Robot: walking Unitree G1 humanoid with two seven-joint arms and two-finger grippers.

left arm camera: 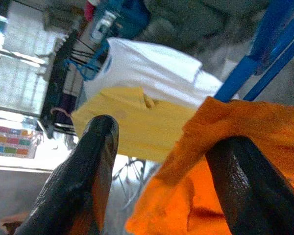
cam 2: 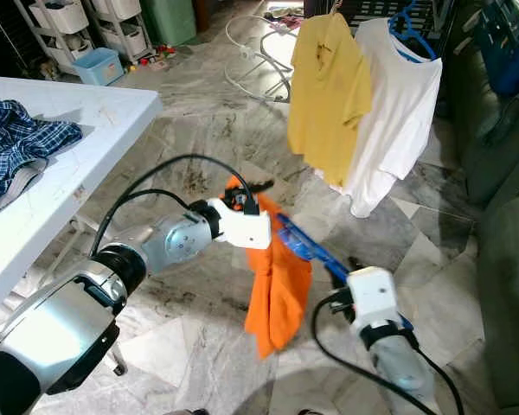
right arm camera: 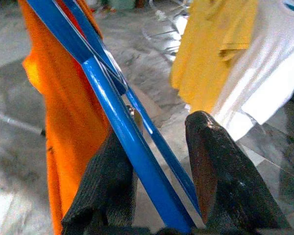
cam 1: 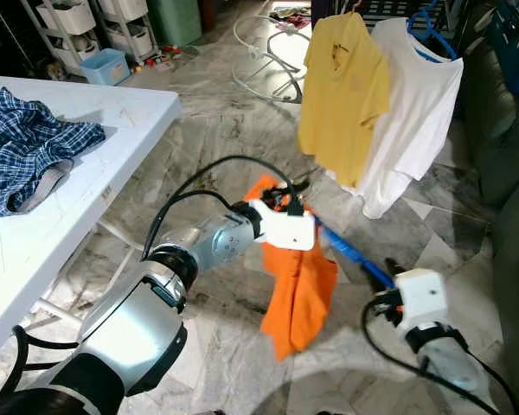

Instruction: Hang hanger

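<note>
Blue hanger (right arm camera: pixel 132 147) draped with orange shirt (cam 1: pixel 301 290); right pincer (right arm camera: pixel 157 166) clamps it; left pincer (left arm camera: pixel 161 166) apart.

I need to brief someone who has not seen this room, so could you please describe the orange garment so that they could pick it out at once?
Start from the white table on the robot's left, then look across the marble floor to the middle. There the orange garment droops from a blue hanger held by the right gripper. Unlike the yellow shirt and white shirt hanging behind, it sits low.
</note>
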